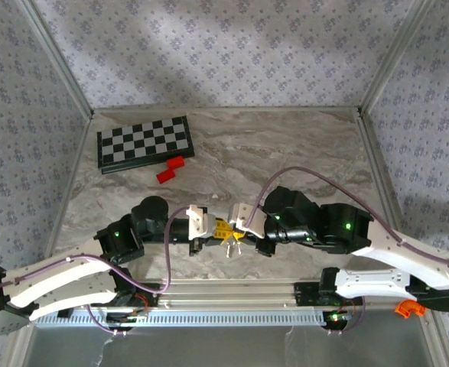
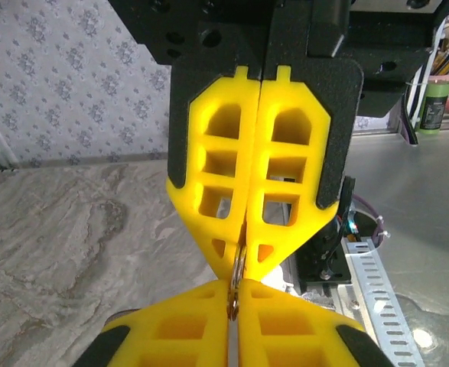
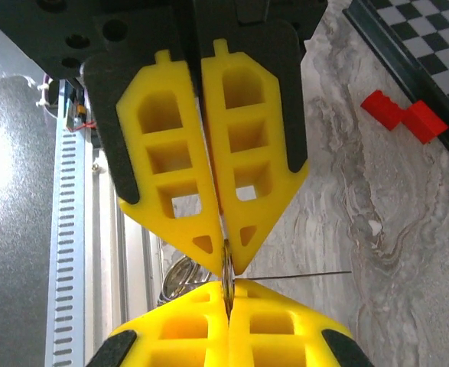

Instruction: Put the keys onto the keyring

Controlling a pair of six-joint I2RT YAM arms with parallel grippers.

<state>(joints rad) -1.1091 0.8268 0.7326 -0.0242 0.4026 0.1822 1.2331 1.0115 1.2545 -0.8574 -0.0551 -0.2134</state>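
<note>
I read the left gripper (image 2: 239, 261) clamped on the keyring (image 2: 234, 297) — thin metal loop, edge-on, on the near side of the chessboard (image 1: 144, 143), off to its right. Right gripper (image 3: 226, 258) meets it tip to tip, pinching the same loop above the marbled tabletop (image 1: 300, 145).

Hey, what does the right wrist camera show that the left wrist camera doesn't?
Right wrist adds: the chessboard corner, a red block by its edge, and silvery metal pieces hanging near the tips. Left wrist adds: the patterned wall and a green cup in the background. Shared: the left tool and right tool shut tip to tip on the keyring.
</note>
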